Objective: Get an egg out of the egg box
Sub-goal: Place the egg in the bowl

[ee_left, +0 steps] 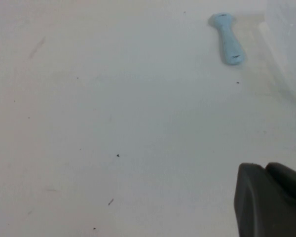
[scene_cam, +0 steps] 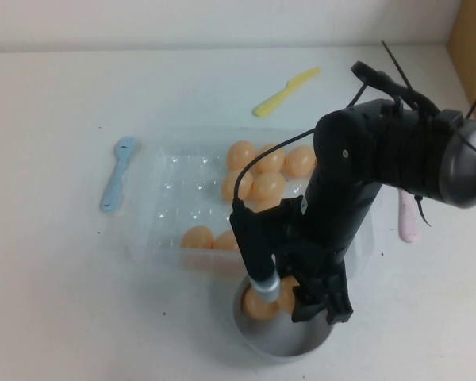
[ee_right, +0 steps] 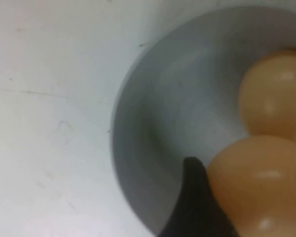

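Note:
The clear plastic egg box (scene_cam: 170,198) lies mid-table with several peach-orange eggs (scene_cam: 267,185) in its right-hand cells. My right gripper (scene_cam: 295,303) hangs over the round grey bowl (scene_cam: 258,337) just in front of the box. In the right wrist view one dark finger (ee_right: 195,197) presses against an egg (ee_right: 266,187) held low inside the bowl (ee_right: 153,123); the other finger is hidden. A second egg (ee_right: 274,94) lies in the bowl beside it. My left gripper (ee_left: 259,170) shows only in the left wrist view, shut and empty above bare table.
A light blue spatula (scene_cam: 117,171) lies left of the box and also shows in the left wrist view (ee_left: 228,39). A yellow spatula (scene_cam: 284,91) lies behind the box. A pink utensil (scene_cam: 408,218) lies to its right, partly behind my right arm.

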Controlling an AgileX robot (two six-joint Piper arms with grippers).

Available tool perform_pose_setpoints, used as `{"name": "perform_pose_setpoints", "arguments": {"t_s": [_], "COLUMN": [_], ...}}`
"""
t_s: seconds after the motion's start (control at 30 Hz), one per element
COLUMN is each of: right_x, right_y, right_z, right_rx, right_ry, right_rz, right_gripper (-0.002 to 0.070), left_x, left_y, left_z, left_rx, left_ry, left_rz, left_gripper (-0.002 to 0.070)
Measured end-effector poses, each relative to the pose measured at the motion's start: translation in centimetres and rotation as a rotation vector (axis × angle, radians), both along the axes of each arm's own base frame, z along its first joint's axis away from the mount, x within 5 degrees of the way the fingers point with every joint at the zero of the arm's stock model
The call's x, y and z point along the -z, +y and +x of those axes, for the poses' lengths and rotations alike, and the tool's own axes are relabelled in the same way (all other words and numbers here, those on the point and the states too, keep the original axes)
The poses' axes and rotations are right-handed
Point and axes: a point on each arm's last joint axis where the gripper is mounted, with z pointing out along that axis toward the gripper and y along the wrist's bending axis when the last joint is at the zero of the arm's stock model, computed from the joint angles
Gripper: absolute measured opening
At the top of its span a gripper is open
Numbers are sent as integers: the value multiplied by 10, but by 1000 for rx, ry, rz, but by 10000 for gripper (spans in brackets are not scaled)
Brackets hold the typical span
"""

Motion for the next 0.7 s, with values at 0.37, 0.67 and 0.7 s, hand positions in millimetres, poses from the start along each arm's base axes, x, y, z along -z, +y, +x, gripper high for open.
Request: {"name": "perform_pose_setpoints", "arguments": {"t_s": [0.37, 0.67, 0.7], "right_x": [-4, -5, -5], "right_y": [-3, -1, -1], "right_z": [-5, -5, -5], "right_rx": [23, 84, 87], "right_ry": [51, 91, 91], "right_rz": [-11, 26, 28], "right_gripper": [410, 444, 456], "left_x": [0, 0, 0], "left_y": [0, 0, 0], "left_z": [0, 0, 0], "left_rx": [0, 0, 0], "left_ry": [0, 0, 0], "left_rz": [0, 0, 0], "left_gripper": [-3, -3, -3]}}
